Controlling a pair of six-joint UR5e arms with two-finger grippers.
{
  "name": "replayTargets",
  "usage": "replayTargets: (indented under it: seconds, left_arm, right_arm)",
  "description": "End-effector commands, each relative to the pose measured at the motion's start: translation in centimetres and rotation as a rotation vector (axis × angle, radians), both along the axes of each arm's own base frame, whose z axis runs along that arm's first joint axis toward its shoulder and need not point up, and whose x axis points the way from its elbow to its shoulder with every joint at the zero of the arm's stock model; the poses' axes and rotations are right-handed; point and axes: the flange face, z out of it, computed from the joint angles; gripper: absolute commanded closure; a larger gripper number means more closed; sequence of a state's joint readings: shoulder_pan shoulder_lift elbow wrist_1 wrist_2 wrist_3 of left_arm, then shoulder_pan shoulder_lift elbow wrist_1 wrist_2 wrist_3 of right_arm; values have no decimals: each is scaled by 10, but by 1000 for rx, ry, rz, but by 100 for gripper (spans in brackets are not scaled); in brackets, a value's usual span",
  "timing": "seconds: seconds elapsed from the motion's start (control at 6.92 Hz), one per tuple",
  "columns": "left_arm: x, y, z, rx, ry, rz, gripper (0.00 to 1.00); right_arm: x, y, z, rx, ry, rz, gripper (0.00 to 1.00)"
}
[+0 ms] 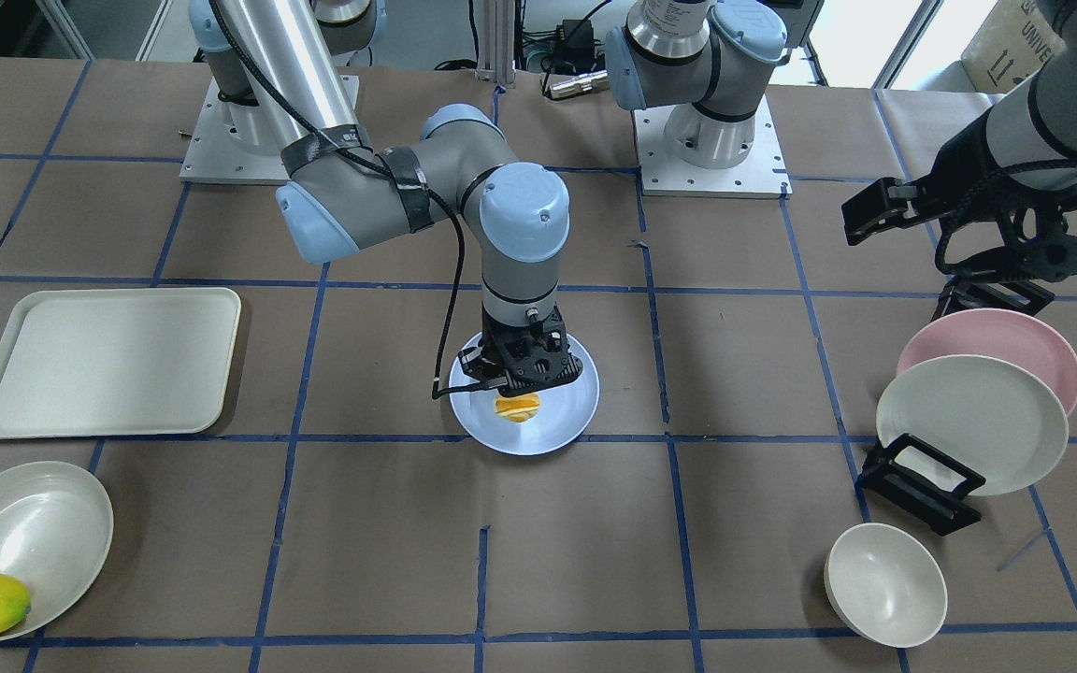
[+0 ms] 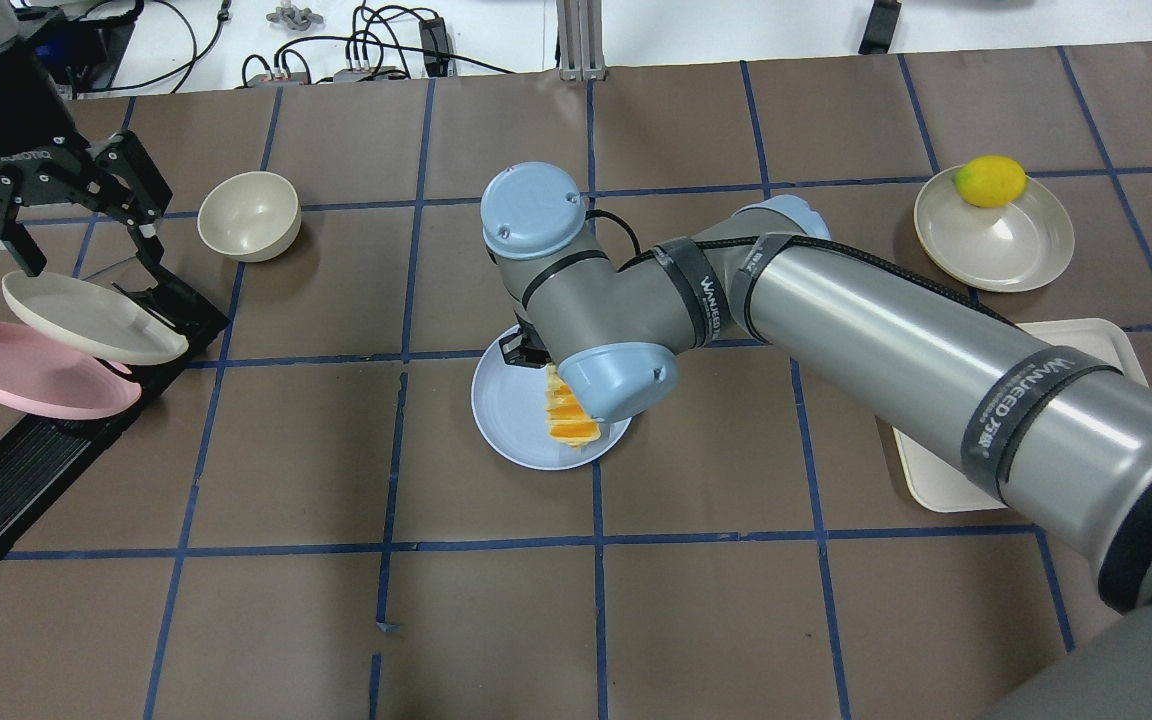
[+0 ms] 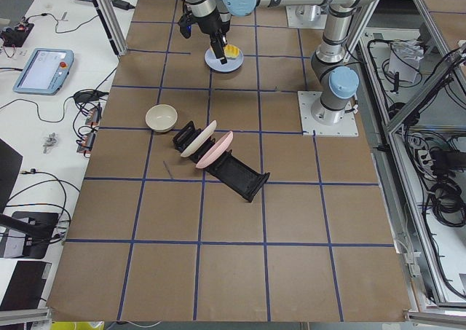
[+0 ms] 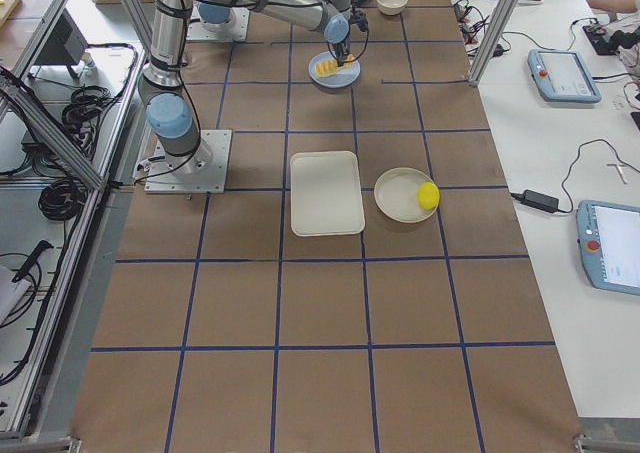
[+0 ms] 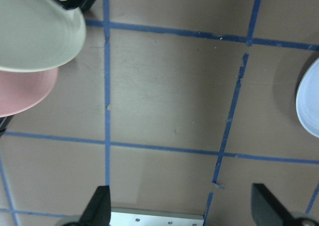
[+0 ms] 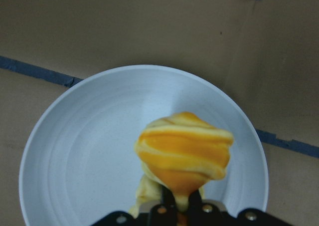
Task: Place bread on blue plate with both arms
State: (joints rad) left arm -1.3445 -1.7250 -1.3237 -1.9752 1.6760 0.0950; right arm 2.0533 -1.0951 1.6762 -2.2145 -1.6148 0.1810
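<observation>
- Far left, the left gripper (image 2: 86, 255) hangs above the rack (image 2: 36, 460). Its jaws are wide apart and hold nothing, and the left wrist view shows only bare desk (image 2: 336, 600) between them.
- A cream plate (image 2: 96, 318) and a pink plate (image 2: 31, 370) lean tilted in the rack. A bowl (image 2: 248, 215) stands on the desk near them, further from the robot and to their right.
- In the middle, the blue plate (image 2: 511, 410) lies flat on the desk, well apart from the rack.
- The right gripper (image 6: 182, 208) is clamped on one end of the bread (image 6: 184, 146). The loaf hangs low over the blue plate's middle; whether it touches the surface cannot be told.
- Further right, a tray (image 2: 936, 475) lies partly hidden by the right arm (image 2: 886, 340). Beyond it sits a dish (image 2: 1016, 250) with a lemon (image 2: 989, 180) at its rim.
- The step in hand looks like the set-down, close to the end of the task, since the blue plate is in place and the bread is over it.
- The next move calls for the release of the loaf onto the blue plate.
- The jaws should part and the right gripper lift straight up, so the fingers neither drag the bread nor shift the plate.
- Letting go too high could let the loaf roll toward the rim.
- The left gripper seems to have no part in this move.
</observation>
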Motion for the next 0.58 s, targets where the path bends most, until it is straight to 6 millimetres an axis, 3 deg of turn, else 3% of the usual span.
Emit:
replayTargets:
  seconds: [0.0, 0.14, 0.43]
  left_arm:
    - [-18, 7, 9, -28, 42, -4, 0]
    - [-32, 14, 5, -21, 44, -27, 0]
    - [-84, 23, -22, -137, 17, -77, 0]
  right_arm:
    - [2, -4, -2, 3, -1, 31, 0]
    - [2, -3, -3, 5, 0, 32, 0]
    - [1, -2, -4, 9, 2, 33, 0]
